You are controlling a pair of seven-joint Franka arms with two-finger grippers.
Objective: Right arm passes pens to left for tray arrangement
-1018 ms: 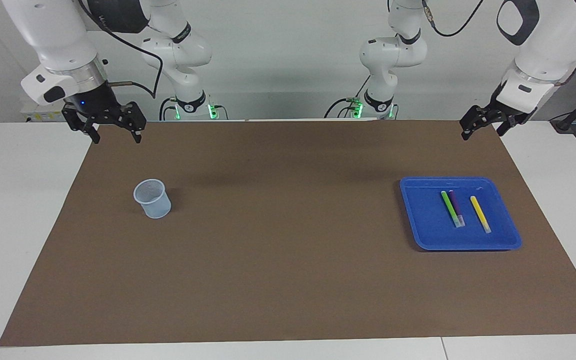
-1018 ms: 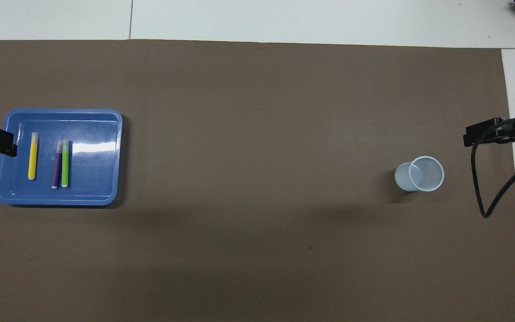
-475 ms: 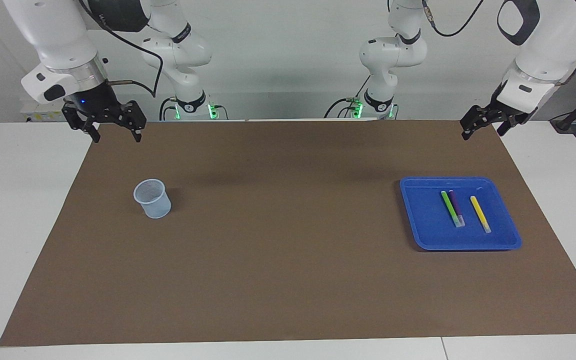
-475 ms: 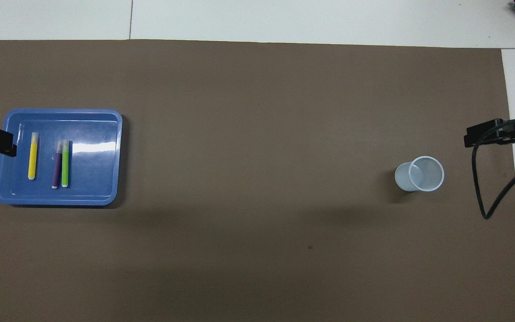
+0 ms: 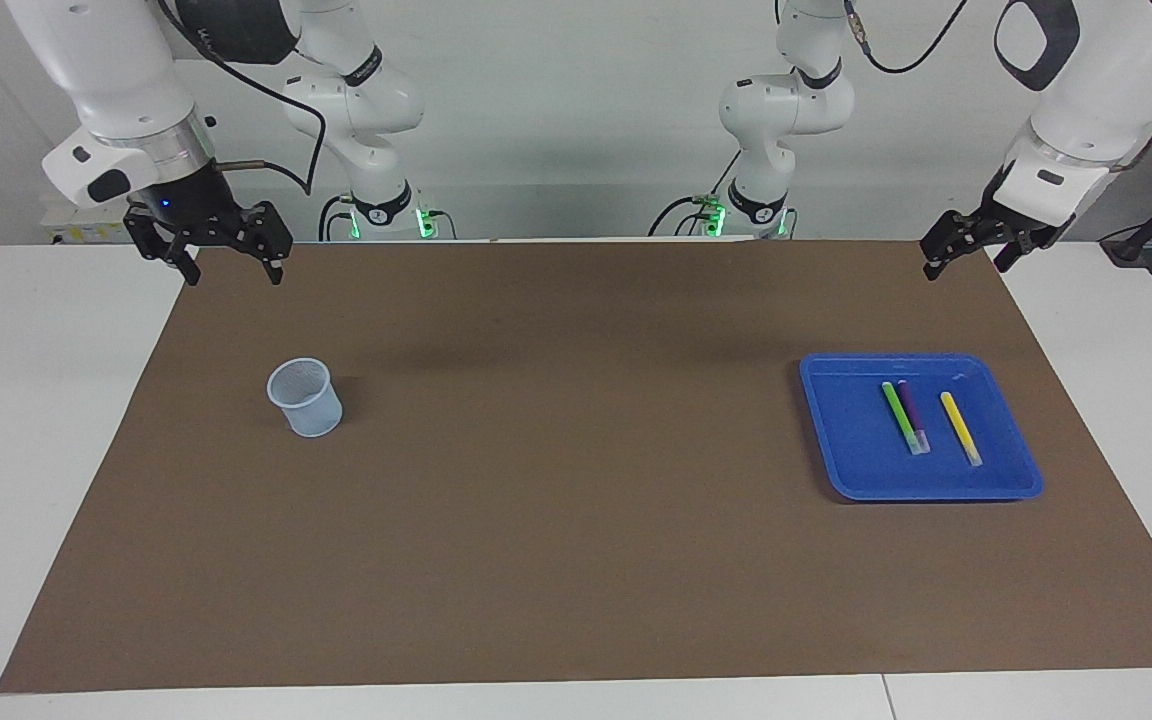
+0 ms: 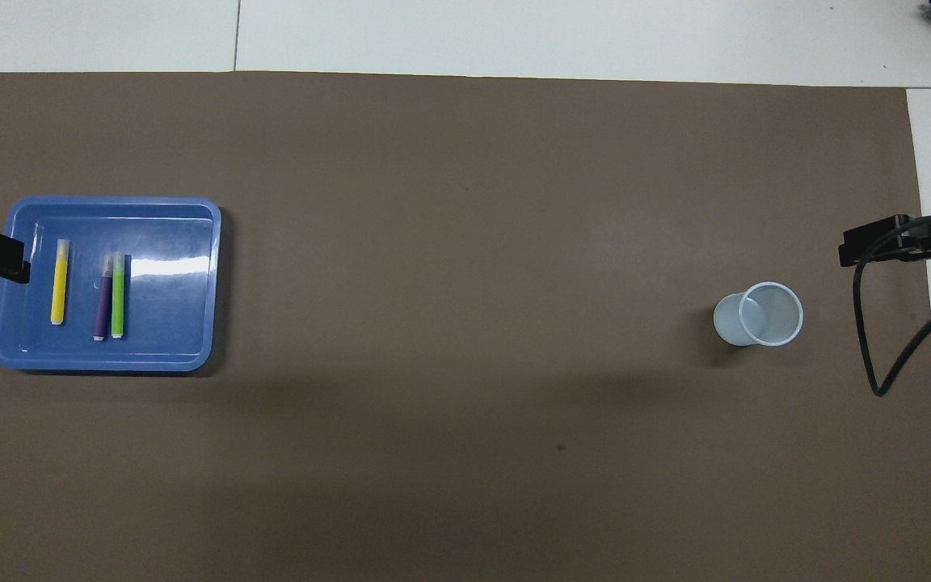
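Hanging above the side edge of the brown mat at the right arm's end of the surface, the right end effector (image 5: 227, 262) points straight down from a bent wrist, fingers spread wide and holding nothing. The left end effector (image 5: 966, 255) hangs straight down over the mat's side edge at the left arm's end, fingers also parted and empty (both arms wait, drawn back toward their bases).

Taking the facing view as a clock face, the blue tray (image 5: 841, 440) lies at about 3 o'clock on the mat, and the pale cup (image 5: 305, 398) stands upright at about 9 o'clock, well apart from it.

All three pens lie flat in the tray, roughly parallel. The green pen (image 5: 900, 415) and purple pen (image 5: 912, 413) touch side by side; the yellow pen (image 5: 960, 427) lies apart from them, toward the left arm's end.
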